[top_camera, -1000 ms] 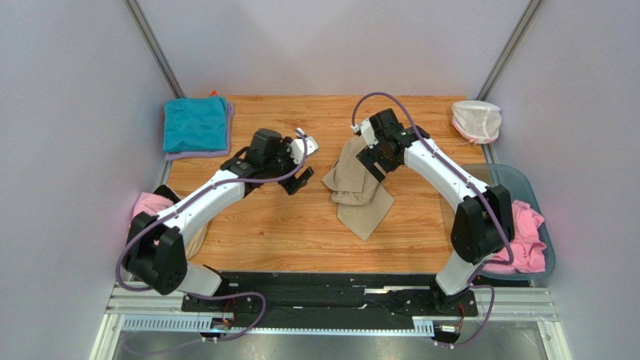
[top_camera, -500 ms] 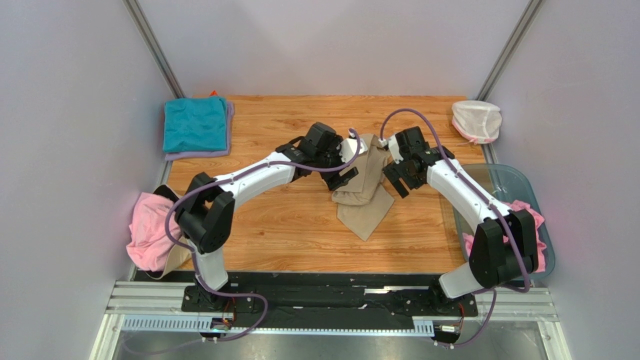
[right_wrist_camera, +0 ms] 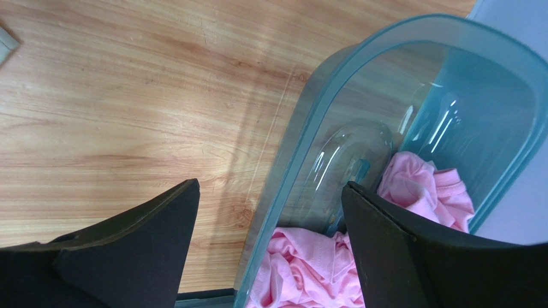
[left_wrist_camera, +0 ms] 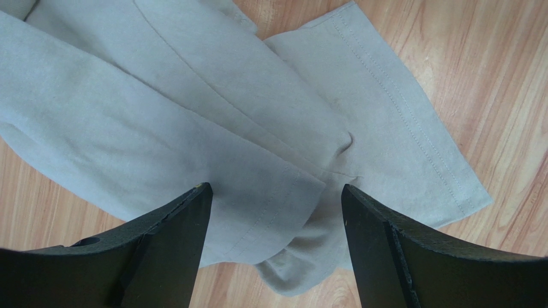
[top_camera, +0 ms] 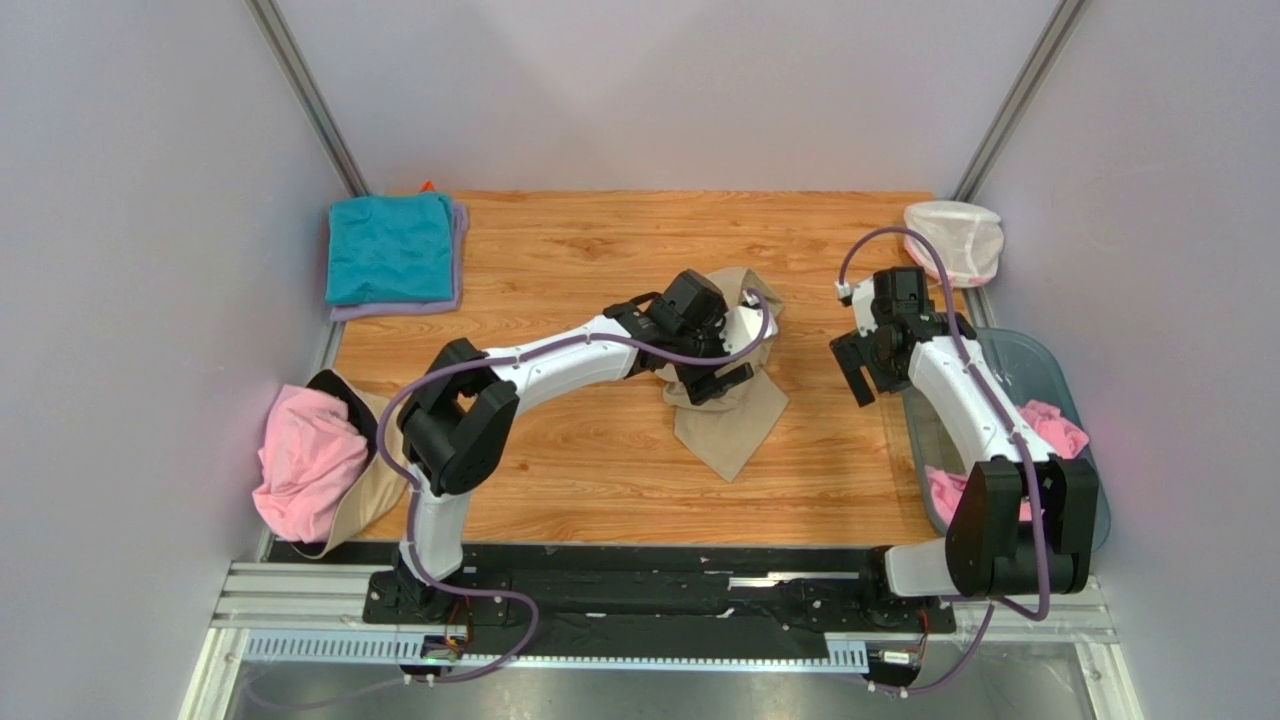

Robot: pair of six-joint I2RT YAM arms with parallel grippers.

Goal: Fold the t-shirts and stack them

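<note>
Overhead view of a wooden bench (top_camera: 571, 450) with two robot arms bolted at its near edge.

Nearest, on the left, a crumpled pink t-shirt (top_camera: 308, 458) lies in a tan fabric bin. It is unfolded and probably waiting its turn.

On the right, a clear bluish tub (right_wrist_camera: 386, 45) stands at the bench's edge. It holds more pink cloth (right_wrist_camera: 424, 186), bunched up, seemingly the supply of shirts yet to be folded. The right claw (right_wrist_camera: 270, 186) hovers near the tub's rim, fingers spread wide and gripping nothing.

In the middle of the bench lies the tan t-shirt (left_wrist_camera: 193, 128), loosely heaped, with one hemmed flap lying flat on the wood. The left claw (left_wrist_camera: 270, 196) hangs directly over it, fingers apart on either side of a fold, with nothing pinched. It is likely lining up a grab.

At the far left corner a folded teal t-shirt (top_camera: 391, 248) rests squarely on a folded lilac t-shirt (top_camera: 394, 311); this is the finished stack. At the far right corner sits a small white net pouch (top_camera: 953, 240).
</note>
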